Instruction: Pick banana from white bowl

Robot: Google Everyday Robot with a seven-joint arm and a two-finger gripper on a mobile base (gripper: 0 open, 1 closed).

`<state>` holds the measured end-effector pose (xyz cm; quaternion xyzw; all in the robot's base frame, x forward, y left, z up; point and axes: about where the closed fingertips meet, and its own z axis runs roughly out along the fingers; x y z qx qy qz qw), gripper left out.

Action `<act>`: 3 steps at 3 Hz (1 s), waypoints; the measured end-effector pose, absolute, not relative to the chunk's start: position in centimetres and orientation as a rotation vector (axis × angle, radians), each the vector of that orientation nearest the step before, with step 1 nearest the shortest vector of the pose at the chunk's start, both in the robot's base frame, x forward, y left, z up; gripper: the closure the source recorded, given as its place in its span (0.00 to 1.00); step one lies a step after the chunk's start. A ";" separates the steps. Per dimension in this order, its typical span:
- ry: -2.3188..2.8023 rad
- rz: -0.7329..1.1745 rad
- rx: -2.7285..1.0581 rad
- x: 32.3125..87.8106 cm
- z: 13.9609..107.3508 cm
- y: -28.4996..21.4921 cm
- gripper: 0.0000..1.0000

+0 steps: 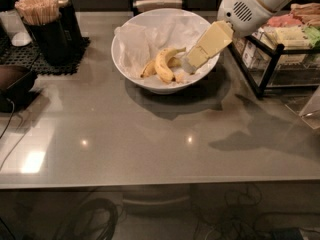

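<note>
The white bowl (131, 59) with a crumpled white paper liner stands at the back middle of the grey table. The banana (162, 66), thick, curved and yellow, lies inside it near the front. A slimmer yellow banana (148, 70) lies against its left side. My gripper (189, 65), cream-coloured, reaches down from the upper right over the bowl's right rim. Its tip is inside the bowl, just right of the banana.
A black holder of wooden stir sticks (37, 11) stands on a black mat at the back left. A dark object (15, 84) with a cable sits at the left edge. A black wire rack (280, 49) with snack packets stands at the right.
</note>
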<state>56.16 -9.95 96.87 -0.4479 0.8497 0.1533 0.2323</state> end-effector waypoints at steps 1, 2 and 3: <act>2.363 0.441 -1.231 58.6 96.2 -7.7 0.00; 2.378 0.414 -1.291 60.9 95.4 -4.5 0.00; 2.369 0.416 -1.306 61.1 95.5 -3.7 0.18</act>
